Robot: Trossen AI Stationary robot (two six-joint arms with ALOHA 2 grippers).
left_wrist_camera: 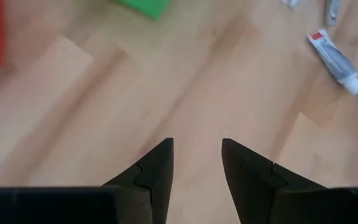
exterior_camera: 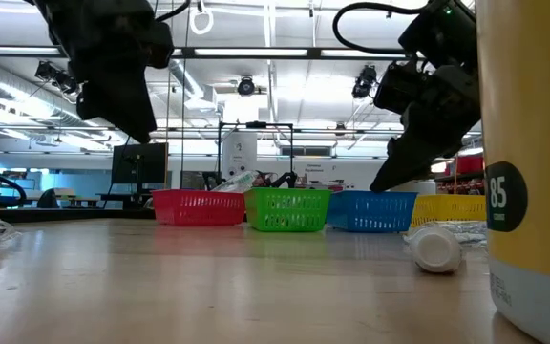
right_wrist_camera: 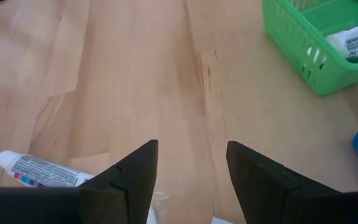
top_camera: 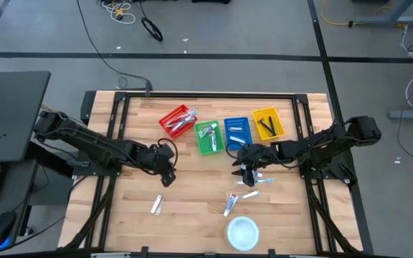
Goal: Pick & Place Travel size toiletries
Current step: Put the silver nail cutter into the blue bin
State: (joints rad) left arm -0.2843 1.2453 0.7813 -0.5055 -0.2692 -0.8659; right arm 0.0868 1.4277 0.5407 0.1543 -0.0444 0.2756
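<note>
Looming at the low view's right edge, a tall yellow-and-white plastic container (exterior_camera: 533, 172) carries a dark round label reading "85"; nothing else on it is legible.

Four small plastic baskets, red (top_camera: 177, 120), green (top_camera: 209, 136), blue (top_camera: 237, 132) and yellow (top_camera: 267, 123), line the table's far edge, some already holding toiletries. Others lie loose toward the near edge: a white tube with a red end (top_camera: 230, 204), a slim pale item (top_camera: 249, 194), another white tube (top_camera: 156, 206).

Judging by this, sorting is mid-way. The right gripper (top_camera: 245, 171) hovers with fingers spread, empty, over a white printed tube (right_wrist_camera: 39, 169), print unreadable. Next it should stay put while the left gripper descends. The left gripper (top_camera: 166, 177), fingers parted and empty, moves near the centre.
</note>
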